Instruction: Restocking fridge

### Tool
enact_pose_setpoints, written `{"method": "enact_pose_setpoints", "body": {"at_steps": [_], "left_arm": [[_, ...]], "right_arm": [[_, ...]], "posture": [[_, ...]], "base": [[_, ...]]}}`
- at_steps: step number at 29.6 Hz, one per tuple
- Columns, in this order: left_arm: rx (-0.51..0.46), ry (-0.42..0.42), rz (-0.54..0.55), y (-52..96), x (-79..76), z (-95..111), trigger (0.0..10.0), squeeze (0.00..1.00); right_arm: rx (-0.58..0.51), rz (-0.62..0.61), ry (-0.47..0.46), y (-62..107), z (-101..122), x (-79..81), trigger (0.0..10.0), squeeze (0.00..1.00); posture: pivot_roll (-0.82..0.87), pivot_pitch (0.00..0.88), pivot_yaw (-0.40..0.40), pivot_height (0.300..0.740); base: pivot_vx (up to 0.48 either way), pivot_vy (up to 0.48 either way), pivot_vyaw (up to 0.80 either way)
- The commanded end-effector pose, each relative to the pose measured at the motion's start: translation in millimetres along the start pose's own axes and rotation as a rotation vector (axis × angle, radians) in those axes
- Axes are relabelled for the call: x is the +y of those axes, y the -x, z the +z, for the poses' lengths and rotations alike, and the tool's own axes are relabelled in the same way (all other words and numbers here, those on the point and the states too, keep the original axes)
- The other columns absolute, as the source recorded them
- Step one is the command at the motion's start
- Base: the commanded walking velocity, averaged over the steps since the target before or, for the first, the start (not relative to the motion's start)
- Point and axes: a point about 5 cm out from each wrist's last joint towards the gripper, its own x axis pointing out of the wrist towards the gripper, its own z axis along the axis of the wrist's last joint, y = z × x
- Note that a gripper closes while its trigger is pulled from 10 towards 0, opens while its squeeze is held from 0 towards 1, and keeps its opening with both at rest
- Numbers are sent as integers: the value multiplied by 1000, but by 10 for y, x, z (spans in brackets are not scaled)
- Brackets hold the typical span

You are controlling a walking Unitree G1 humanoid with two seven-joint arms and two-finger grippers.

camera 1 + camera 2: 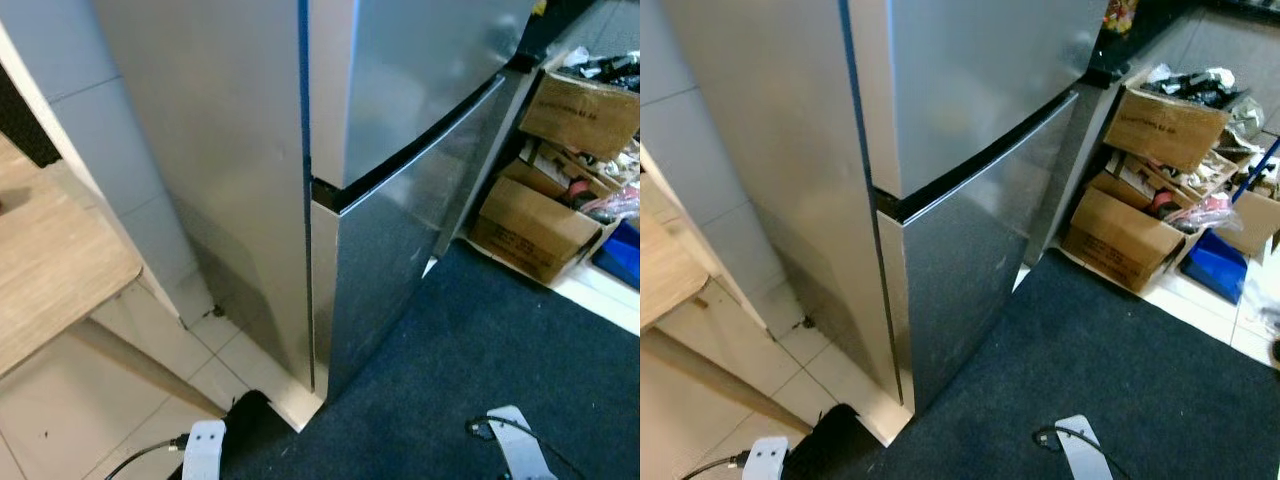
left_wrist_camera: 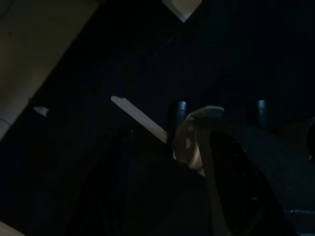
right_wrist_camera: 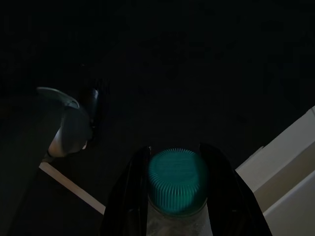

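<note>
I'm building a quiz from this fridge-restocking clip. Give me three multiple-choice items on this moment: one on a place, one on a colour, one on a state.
1. Where do the cardboard boxes stand?
A. on the wooden surface
B. on the floor to the robot's right of the fridge
C. on top of the fridge

2. What colour is the cap of the bottle in the right tool?
A. teal
B. red
C. yellow

3. How are the fridge doors?
A. both shut
B. upper door open
C. lower door open

Answers:
1 B: the cardboard boxes sit on the floor beyond the fridge, on the right.
2 A: the right wrist view shows a ribbed teal cap on the bottle between the fingers of the right tool.
3 A: both door fronts lie flush, with only a dark seam between them.
</note>
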Motion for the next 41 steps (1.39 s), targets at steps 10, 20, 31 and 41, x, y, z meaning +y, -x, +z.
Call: {"method": "enact_pose_setpoints", "body": {"at_steps": [10,20,31,41], "left_arm": [[19,-13,-27,-33,-152,8,10000,0],[14,0,-11,-36,-147,20,10000,0],[11,2,-4,-37,-154,19,10000,0],[14,4,-10,-45,-207,14,10000,0]], "right_arm": [[22,13,1,1,-65,38,10000,0],[22,18,-5,0,-68,50,10000,0],[0,47,8,0,-28,48,10000,0],[3,51,24,2,-22,29,10000,0]], "posture": [[-8,0,-21,740],[-8,0,-21,740],[-10,0,-22,740],[-10,0,-22,740]], "base": [[0,-419,0],[0,-369,0],[0,0,359],[0,0,788]]}}
